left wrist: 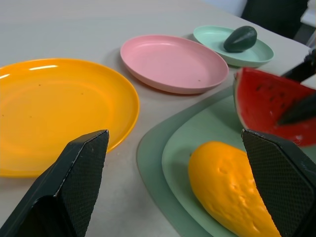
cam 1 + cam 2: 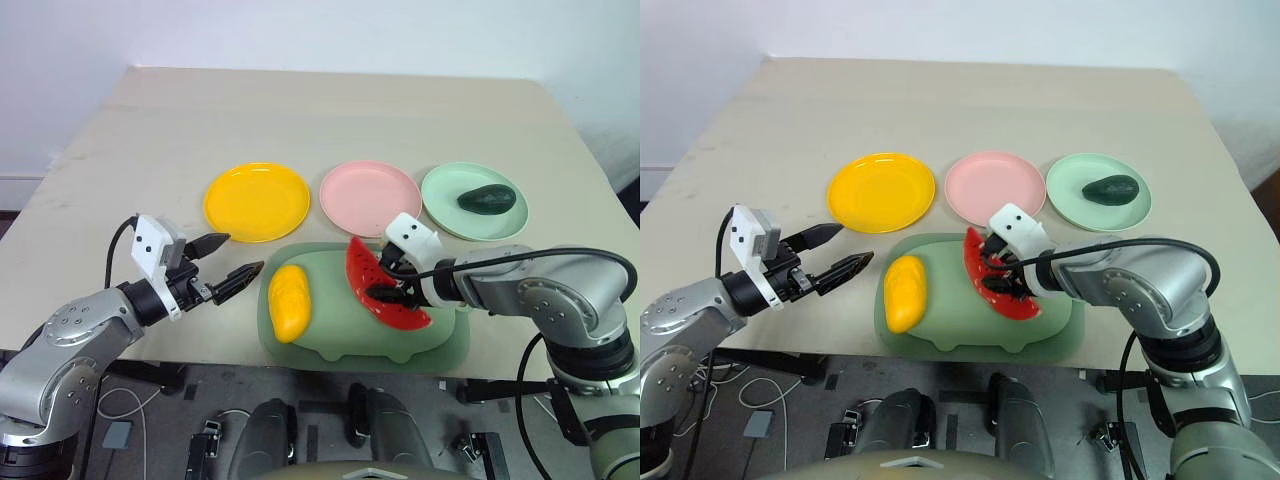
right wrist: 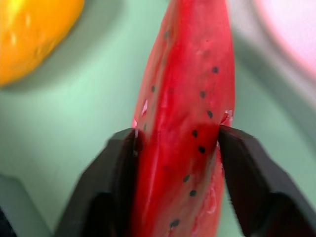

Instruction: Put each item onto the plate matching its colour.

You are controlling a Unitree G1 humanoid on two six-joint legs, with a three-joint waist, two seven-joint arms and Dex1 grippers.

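Red watermelon wedge (image 2: 384, 290), black seeds, whitish rind, stands on edge on pale green tray (image 2: 340, 330). Right gripper (image 3: 175, 148) clamped on wedge, fingers pressing both flat faces, arm angled down over tray. Yellow mango (image 2: 289, 301) lies on tray's other side; left gripper (image 2: 238, 262) level beside tray, fingers apart, empty.

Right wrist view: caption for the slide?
Right hand shut on the watermelon wedge over the pale green tray, mango beside.

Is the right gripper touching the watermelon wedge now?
Touching. In the right wrist view, the right gripper has both jaws pressed against the two sides of the watermelon wedge, no gap.
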